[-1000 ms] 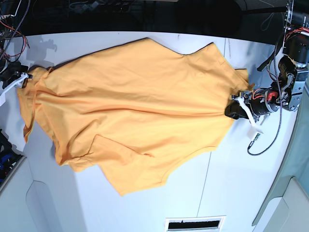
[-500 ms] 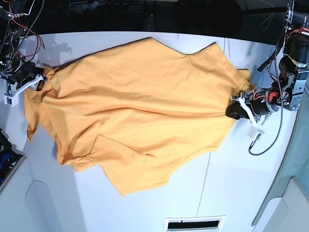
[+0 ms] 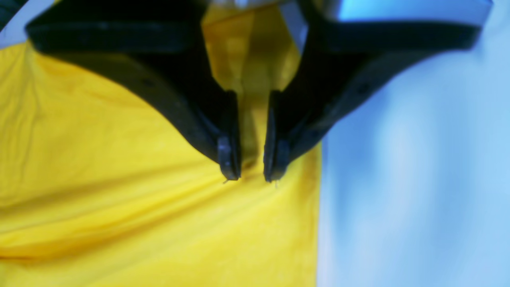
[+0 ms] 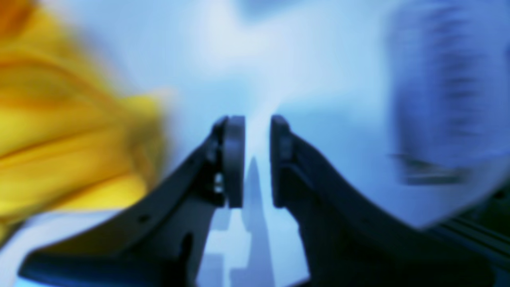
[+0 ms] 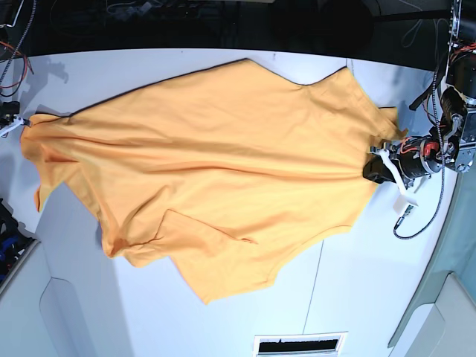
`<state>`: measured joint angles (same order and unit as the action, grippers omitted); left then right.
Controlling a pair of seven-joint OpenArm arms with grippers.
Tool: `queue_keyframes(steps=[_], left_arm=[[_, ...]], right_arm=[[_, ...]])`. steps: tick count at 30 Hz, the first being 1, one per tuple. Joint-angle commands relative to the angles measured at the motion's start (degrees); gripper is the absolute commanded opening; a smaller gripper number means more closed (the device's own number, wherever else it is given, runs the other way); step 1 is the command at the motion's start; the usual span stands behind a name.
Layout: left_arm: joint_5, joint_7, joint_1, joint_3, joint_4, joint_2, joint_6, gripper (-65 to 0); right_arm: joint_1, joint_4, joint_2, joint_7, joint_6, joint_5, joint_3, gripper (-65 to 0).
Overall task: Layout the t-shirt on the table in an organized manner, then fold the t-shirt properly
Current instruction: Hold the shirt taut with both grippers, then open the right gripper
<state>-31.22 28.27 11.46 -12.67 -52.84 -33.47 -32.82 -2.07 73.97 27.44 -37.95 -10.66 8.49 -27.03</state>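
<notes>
A wide white table (image 5: 372, 297) holds a large orange t-shirt (image 5: 216, 171), spread crumpled across most of its middle. At one edge of the shirt, the left gripper (image 3: 251, 175) pinches a fold of orange cloth between its dark fingers. The right gripper (image 4: 252, 159), narrowly parted, holds nothing, beside the shirt's opposite edge.

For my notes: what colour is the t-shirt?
Plain orange t-shirt; best seen in the base view.

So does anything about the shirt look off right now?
Yes: the t-shirt lies skewed on the table, its lower edge folded over near the front, and fabric bunches into wrinkles where the left gripper pinches its edge.
</notes>
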Motion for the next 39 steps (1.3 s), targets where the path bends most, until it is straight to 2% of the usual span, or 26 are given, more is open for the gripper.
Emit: queue_keyframes(steps=[1, 4, 6, 10, 13, 16, 19, 24, 26, 28, 30, 33, 39], left_arm=[[3.23, 3.69, -0.2, -0.11, 0.46, -0.83, 1.75, -49.4], [2.84, 3.69, -0.2, -0.11, 0.44, -0.81, 1.75, -49.4], [1.33, 3.72, -0.04, -0.11, 0.13, -0.81, 0.72, -49.4], [-5.18, 6.25, -0.04, -0.11, -4.81, -0.85, -3.85, -49.4], [-8.92, 9.55, -0.07, 0.0, -11.61, -1.44, -3.85, -48.1], [-13.42, 12.17, -0.09, 0.0, -17.9, -3.72, -3.82, -40.8], [-15.26, 12.72, -0.07, 0.0, -21.18, -6.29, -3.85, -39.0], [-15.65, 13.25, -0.42, 0.0, -21.46, -7.8, -3.89, -39.0], [-18.03, 14.01, -1.07, 0.0, -21.46, -7.8, -3.98, -39.0], [-21.0, 14.03, -2.05, 0.0, -21.46, -7.63, -7.08, -39.0], [-22.43, 14.32, -2.99, 0.0, -21.46, -6.88, -7.18, -39.0], [-23.04, 14.6, -3.56, 0.0, -21.49, -4.7, -7.18, -39.0], [-21.59, 14.86, -4.02, 0.0, -21.46, -0.94, -7.18, -39.0]], right_arm=[[0.7, 0.79, 1.97, 0.85, 0.61, -0.09, -0.87, -48.4], [0.76, 0.81, 2.75, 0.42, 0.33, 1.31, -1.9, -40.7], [0.74, 0.81, 2.69, -1.77, -1.09, 4.81, -2.6, -39.5], [0.61, 0.85, 1.31, -6.49, -7.5, 14.82, -2.82, -39.5], [-0.28, 1.03, -0.42, -7.87, -12.98, 19.96, -3.19, -39.5], [-2.51, 1.92, -2.25, -9.53, -16.92, 25.99, -5.03, -39.5], [-5.35, 3.5, -4.2, -11.06, -19.54, 30.21, -8.44, -35.0], [-10.14, 4.98, -6.05, -11.96, -21.4, 34.4, -14.1, -33.3], [-11.5, 4.98, -6.75, -11.74, -21.77, 34.67, -14.4, -33.3], [-12.11, 4.9, -8.13, -11.3, -21.79, 34.56, -14.19, -33.3], [-11.93, 4.52, -9.9, -10.51, -21.88, 34.6, -14.03, -33.3], [-11.56, 4.11, -12.13, -8.63, -22.36, 34.49, -12.68, -33.3], [-10.08, 4.11, -15.28, -7.56, -22.56, 33.92, -5.75, -33.3]])
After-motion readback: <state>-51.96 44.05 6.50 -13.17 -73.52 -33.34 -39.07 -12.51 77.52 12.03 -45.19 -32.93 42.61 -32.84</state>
